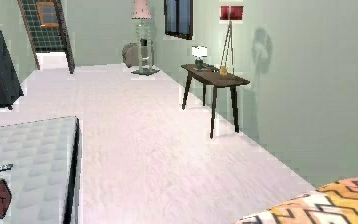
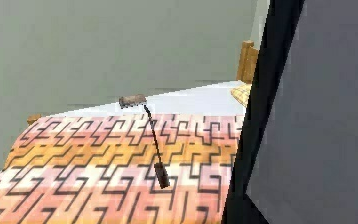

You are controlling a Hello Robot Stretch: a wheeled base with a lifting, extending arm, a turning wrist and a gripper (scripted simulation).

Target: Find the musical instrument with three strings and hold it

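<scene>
On the patterned bedspread [image 2: 97, 165], at the centre of the arm side view, a thin dark rod [image 2: 151, 140] is laid flat. A small grey-brown head [image 2: 134, 100] is seen at its upper end and a darker tip toward the lower middle of the frame. It is judged to be the three-stringed instrument (a long neck and a small body would fit, though no strings can be made out). It is taken to lie this way because the soft bed bears its whole length, so it is neither propped nor leaning. Its head rests where the pattern gives way to the pale sheet [image 2: 192, 98].

A tall dark slab [image 2: 307, 120] is seen down the right of that frame, near the rod's lower end but apart from it. In the forward view a side table [image 1: 215, 78] with a red-shaded lamp [image 1: 231, 13] is set against the wall at upper right of centre, and a grey mattress [image 1: 32, 160] is found at lower left.

Of the gripper, neither the set of its fingers nor its place relative to the rod can be told. A reach out over the bed is judged to be needed.
</scene>
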